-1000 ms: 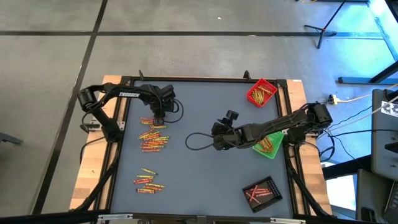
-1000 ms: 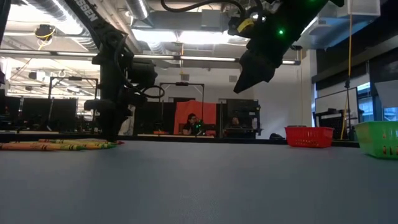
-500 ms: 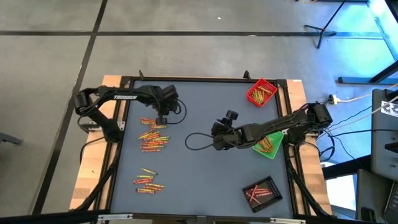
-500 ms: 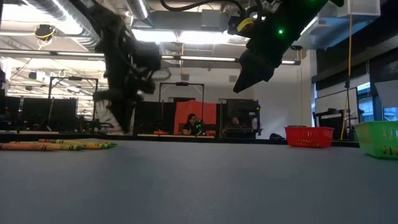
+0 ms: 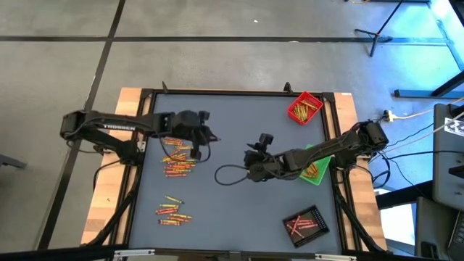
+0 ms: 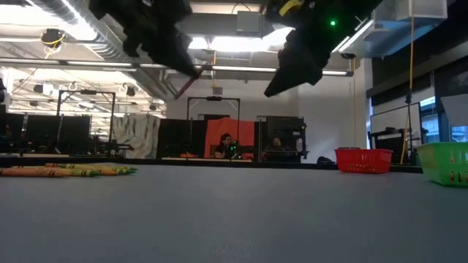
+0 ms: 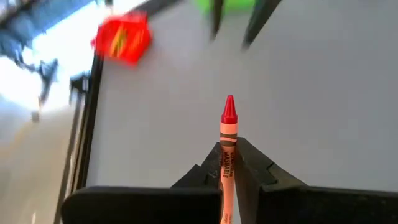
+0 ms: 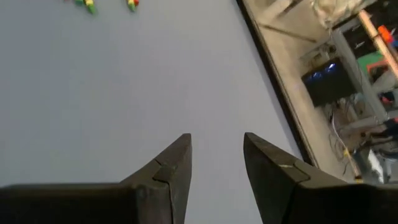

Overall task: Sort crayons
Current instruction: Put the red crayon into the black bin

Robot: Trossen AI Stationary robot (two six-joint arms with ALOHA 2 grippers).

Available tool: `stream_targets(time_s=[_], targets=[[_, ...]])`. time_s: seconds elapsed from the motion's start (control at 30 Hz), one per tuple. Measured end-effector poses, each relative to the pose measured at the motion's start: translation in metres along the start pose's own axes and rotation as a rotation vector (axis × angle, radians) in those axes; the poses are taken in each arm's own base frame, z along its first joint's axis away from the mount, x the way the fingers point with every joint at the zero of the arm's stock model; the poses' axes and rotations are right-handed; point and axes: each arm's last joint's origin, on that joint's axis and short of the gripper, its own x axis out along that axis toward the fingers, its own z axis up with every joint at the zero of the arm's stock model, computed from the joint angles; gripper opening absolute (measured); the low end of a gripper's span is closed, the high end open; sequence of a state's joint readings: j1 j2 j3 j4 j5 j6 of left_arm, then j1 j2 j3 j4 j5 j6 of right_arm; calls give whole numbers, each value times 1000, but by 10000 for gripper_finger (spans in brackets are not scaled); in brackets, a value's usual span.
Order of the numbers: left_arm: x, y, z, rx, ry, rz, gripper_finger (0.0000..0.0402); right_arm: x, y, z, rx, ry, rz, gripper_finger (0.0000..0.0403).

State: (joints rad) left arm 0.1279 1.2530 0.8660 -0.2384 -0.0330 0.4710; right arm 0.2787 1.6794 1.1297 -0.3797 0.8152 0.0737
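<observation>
From above, the grey table point(image 5: 239, 203) carries two loose groups of crayons on its left side: a larger heap point(image 5: 177, 161) and a smaller cluster point(image 5: 171, 210) nearer the front edge. The left gripper point(image 5: 206, 135) hangs just beside the larger heap, toward the table's middle; from this height its fingers and anything between them are too small to make out. The right gripper point(image 5: 251, 161) hovers over the bare centre, with a loop of cable point(image 5: 230, 174) beside it. A red tray point(image 5: 304, 107) sits at the far right corner, a green tray point(image 5: 313, 169) is partly hidden under the right arm, and a black tray point(image 5: 304, 223) lies near the front right, each with a few sticks inside.

From table height both grippers are cut off by the top edge and show only as dark shapes. A row of crayons point(image 6: 69, 171) lies at the left, and the red tray point(image 6: 363, 160) and green tray point(image 6: 444, 162) stand at the right.

The left wrist camera settles it: the left gripper point(image 7: 229, 165) is clamped on a red crayon point(image 7: 227, 152), tip pointing outward, above bare table. The red tray point(image 7: 122, 37) is blurred beyond.

The right wrist camera shows the right gripper point(image 8: 216, 163) with its fingers partly apart and nothing between them.
</observation>
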Motion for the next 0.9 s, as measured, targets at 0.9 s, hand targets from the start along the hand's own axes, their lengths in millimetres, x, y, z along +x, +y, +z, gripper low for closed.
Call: stream_targets(time_s=[0.9], targets=[[17, -67, -1, 66, -718, 25, 5, 14, 1, 14, 77, -621, 368, 143]])
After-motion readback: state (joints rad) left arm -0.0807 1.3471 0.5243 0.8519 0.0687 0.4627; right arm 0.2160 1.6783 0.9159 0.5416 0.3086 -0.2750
